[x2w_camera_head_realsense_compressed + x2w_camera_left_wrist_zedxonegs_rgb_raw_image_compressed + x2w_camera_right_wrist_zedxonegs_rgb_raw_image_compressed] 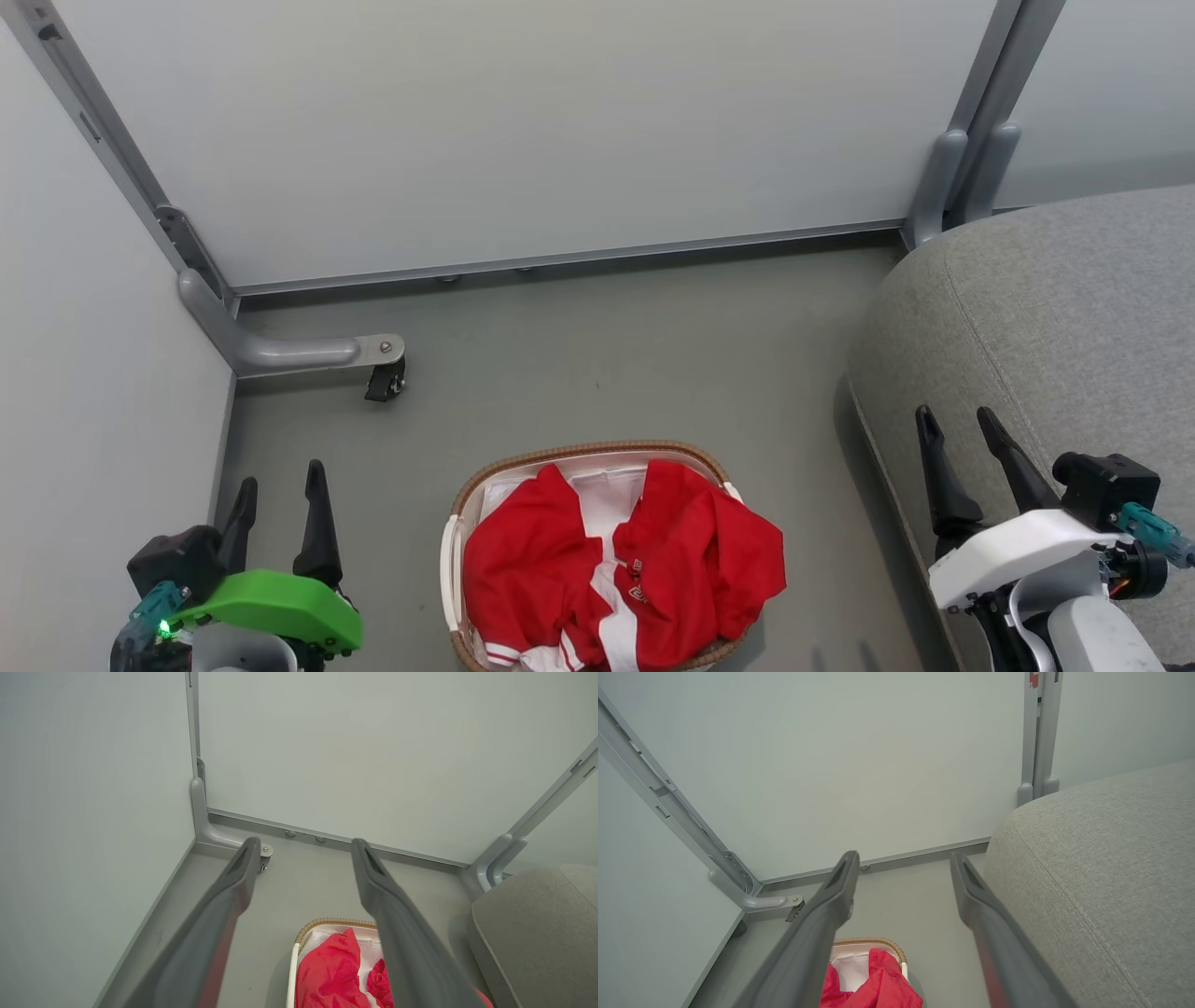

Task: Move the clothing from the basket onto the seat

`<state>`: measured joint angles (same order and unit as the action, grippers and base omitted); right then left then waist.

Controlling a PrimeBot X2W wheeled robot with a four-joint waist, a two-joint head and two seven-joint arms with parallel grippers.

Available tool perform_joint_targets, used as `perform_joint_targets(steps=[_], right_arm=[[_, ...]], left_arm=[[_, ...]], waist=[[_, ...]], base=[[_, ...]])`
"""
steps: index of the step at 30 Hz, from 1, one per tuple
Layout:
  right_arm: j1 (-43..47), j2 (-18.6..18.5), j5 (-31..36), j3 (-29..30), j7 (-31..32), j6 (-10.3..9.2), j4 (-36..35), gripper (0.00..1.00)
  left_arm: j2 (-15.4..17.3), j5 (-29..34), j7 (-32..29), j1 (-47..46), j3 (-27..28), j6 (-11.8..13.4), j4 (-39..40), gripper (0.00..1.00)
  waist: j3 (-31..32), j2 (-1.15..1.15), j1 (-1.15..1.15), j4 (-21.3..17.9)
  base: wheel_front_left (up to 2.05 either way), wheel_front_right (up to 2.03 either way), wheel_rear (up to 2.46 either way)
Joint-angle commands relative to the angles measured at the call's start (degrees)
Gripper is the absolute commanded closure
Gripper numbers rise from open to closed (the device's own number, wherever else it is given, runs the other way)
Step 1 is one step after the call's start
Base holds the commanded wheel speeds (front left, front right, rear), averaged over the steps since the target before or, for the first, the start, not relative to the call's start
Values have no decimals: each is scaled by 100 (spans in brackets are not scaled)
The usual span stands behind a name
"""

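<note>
Between the two tools, down on the grey floor (607, 355), sat the basket (451, 560), with the clothing (644, 560) heaped inside it.

Left tool (280, 474): off to the basket's left, well apart from it, fingers spread with nothing between them.

Right tool (954, 412): off to the basket's right, fingers likewise apart and empty, seen against the front edge of the seat (1055, 317). Whether it touched the cushion could not be judged. Neither tool touched the clothing.

Basket contents: red garments bunched in two mounds, with a white stripe running down between them on the near side and small white lettering on the right-hand mound. White liner showed at the far end beneath the red. A fold of the right mound spilled over the brown rim on the seat side.

Seat: light grey with a rounded corner and a stitched seam. It stood right of the basket, with a strip of floor between them.

Left wrist view: red fabric showed low down between the fingers.

Background: pale partition panels (560, 131) on grey frames, and a caster foot (385, 383) on the floor beyond the left tool.
</note>
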<state>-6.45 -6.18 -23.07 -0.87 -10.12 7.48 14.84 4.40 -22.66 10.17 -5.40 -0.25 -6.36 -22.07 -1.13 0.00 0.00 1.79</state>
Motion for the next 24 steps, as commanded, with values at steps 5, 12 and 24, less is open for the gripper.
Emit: perform_joint_targets(steps=[5,12,24], right_arm=[[-4,-38,365,-17,-106,2,25,0],[-42,-49,701,-42,-195,2,72,0],[-22,22,1195,34,-328,1,139,0]], left_arm=[[0,400,104,-52,10,-6,25,0],[-43,653,184,-19,36,-48,22,0],[-94,1090,328,44,108,-101,20,0]], waist=[[-11,0,0,2],[-14,0,0,4],[-24,0,0,-1]], base=[[0,0,0],[0,0,0],[0,0,0]])
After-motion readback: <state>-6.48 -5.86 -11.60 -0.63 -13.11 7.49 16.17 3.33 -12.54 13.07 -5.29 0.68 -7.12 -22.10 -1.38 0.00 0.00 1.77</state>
